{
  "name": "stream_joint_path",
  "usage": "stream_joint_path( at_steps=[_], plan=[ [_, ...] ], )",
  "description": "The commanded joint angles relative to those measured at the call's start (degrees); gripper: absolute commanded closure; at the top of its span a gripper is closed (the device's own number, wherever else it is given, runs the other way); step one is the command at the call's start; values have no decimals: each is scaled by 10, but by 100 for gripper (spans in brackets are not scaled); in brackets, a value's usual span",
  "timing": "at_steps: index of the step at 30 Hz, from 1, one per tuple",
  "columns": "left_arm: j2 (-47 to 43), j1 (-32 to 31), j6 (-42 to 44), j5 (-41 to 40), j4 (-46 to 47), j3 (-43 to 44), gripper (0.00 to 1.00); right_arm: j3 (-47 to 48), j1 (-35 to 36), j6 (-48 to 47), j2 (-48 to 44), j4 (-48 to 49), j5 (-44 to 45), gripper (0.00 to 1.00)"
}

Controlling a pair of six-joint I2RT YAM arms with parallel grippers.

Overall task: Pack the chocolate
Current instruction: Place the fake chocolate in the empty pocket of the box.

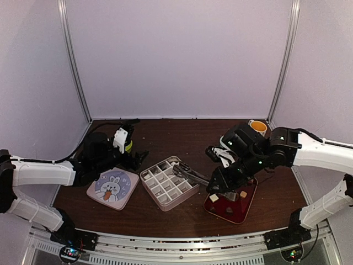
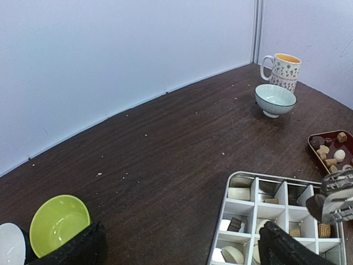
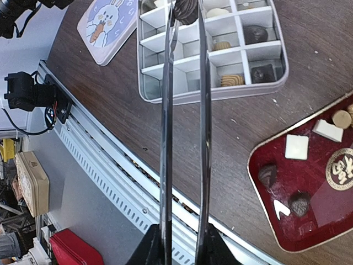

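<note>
Clamping tongs (image 3: 165,138) in our right gripper (image 3: 179,248), we hold a dark chocolate (image 3: 186,10) above the box (image 3: 242,88); our left gripper (image 2: 182,251) gapes wide.

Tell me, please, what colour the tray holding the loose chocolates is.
The tray is dark red, seen best in the right wrist view.

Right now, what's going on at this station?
The right tool is clamped on a pair of metal tongs, which pinch a dark chocolate over the divided tin. Several cells already hold pieces; more sit loose on the red tray beside it. The left tool is open and empty, near the bunny-print lid.
</note>
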Motion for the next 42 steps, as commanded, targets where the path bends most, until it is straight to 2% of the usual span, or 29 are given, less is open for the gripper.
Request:
stream_joint_path(
  at_steps=[1, 13, 27, 36, 42],
  plan=[
    [4, -3, 4, -1, 22, 13, 2, 38, 15, -24, 50, 70, -20, 79],
    [4, -2, 3, 0, 22, 13, 2, 92, 46, -27, 155, 112, -27, 79],
    [2, -2, 3, -1, 21, 13, 2, 90, 47, -34, 175, 102, -10, 78],
    [1, -2, 3, -2, 21, 12, 2, 90, 47, -34, 174, 99, -5, 68],
    [1, -2, 4, -2, 20, 12, 2, 89, 47, -35, 167, 94, 0, 68]
  ],
)
